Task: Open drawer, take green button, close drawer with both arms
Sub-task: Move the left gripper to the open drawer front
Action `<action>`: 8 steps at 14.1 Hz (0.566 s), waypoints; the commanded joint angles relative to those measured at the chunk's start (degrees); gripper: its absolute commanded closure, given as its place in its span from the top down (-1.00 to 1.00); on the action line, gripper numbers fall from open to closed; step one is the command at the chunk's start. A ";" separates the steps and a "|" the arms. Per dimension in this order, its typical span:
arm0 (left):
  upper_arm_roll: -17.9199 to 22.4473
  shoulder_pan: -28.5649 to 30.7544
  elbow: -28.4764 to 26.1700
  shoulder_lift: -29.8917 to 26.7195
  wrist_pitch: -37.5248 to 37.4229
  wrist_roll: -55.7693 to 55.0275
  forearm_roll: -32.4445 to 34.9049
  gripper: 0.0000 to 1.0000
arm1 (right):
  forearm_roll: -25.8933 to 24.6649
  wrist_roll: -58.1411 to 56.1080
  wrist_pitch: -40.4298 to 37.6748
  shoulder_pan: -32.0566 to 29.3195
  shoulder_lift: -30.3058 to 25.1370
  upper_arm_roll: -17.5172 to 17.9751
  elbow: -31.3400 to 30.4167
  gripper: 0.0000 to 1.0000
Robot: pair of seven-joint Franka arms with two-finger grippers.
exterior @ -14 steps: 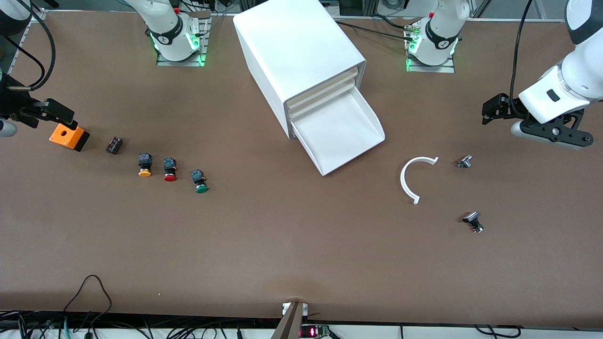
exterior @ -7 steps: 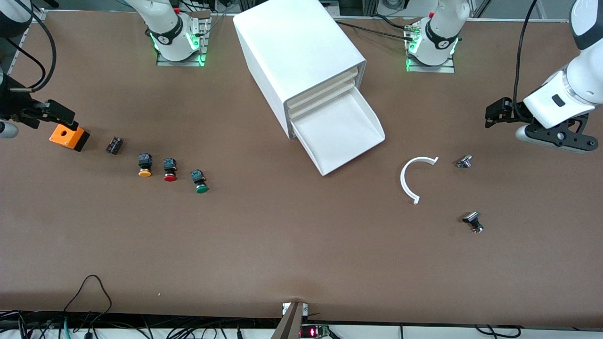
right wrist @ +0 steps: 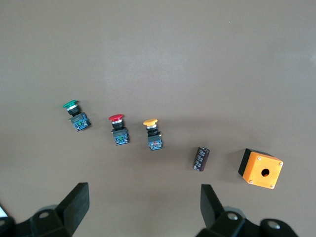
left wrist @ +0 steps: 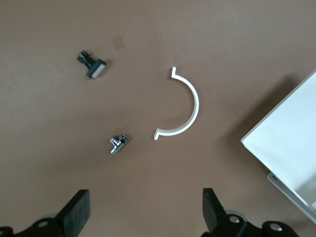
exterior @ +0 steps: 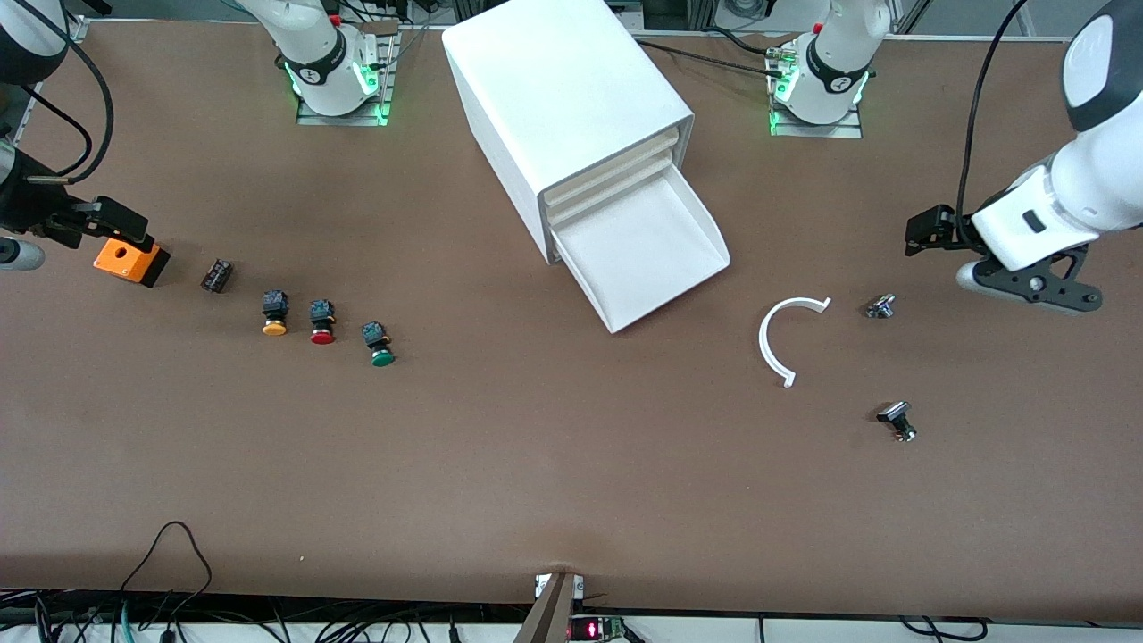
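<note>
The big white cabinet stands mid-table near the arms' bases. Its lowest drawer is pulled out, and its tray shows nothing inside; one corner appears in the left wrist view. The green-capped button lies on the table toward the right arm's end, last in a row of three. My right gripper hovers open over the table edge by an orange box, holding nothing. My left gripper hangs open and empty over the left arm's end.
Beside the green button lie a red-capped button, an orange-capped one, a small black part and the orange box. A white C-shaped strip and two small metal parts lie toward the left arm's end.
The left gripper has lowered a little. The right gripper has stayed in place. Nothing on the table moved.
</note>
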 commanded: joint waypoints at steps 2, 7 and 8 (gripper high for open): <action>-0.11 0.21 0.63 5.89 -0.77 2.07 -1.51 1.00 | 0.23 -0.78 -0.33 -0.06 0.03 -0.01 0.19 1.00; -0.11 -4.09 -11.65 6.69 20.81 -9.93 -5.11 1.00 | 0.41 -0.78 -0.24 -0.06 0.30 0.08 0.28 1.00; -0.11 -5.67 -13.68 6.78 24.16 -15.89 -5.12 1.00 | 0.41 -0.78 -0.24 -0.06 0.30 0.08 0.28 1.00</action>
